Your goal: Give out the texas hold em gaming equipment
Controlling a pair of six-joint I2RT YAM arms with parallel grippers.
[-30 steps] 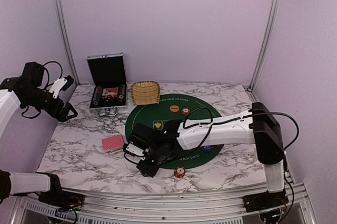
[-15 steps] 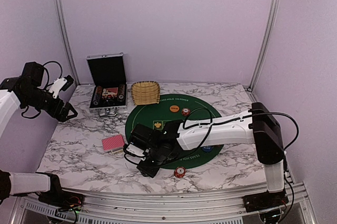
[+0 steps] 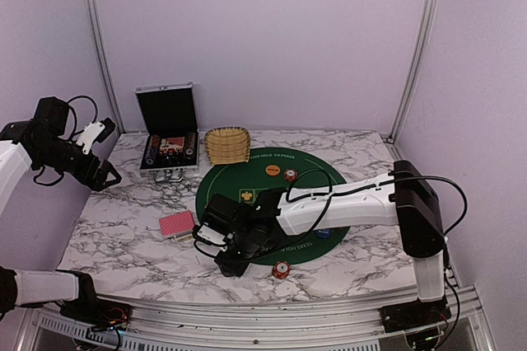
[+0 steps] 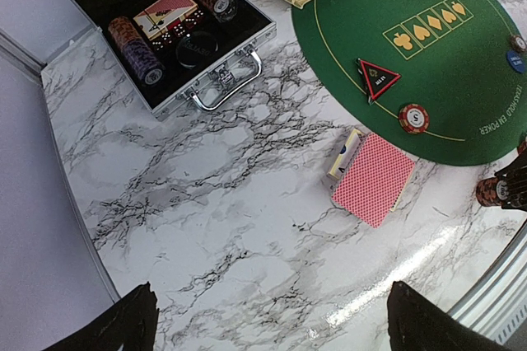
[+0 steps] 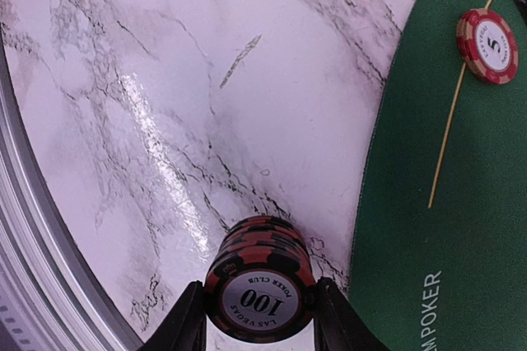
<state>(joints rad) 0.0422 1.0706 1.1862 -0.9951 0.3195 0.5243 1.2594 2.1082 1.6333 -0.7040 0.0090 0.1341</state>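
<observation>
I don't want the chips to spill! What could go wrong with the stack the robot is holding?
The right gripper pinches a chip stack by its sides, so chips could slip out and scatter. It is close to the front edge of the table, so loose chips might roll off.

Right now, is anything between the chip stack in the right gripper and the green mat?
Nothing visible. The right gripper holds the chip stack over the marble table, right beside the green mat; a single 5 chip lies farther off.

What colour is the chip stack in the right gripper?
The round poker chip stack is black with red edge stripes, pale centre marked 100; clearest in right wrist view.
</observation>
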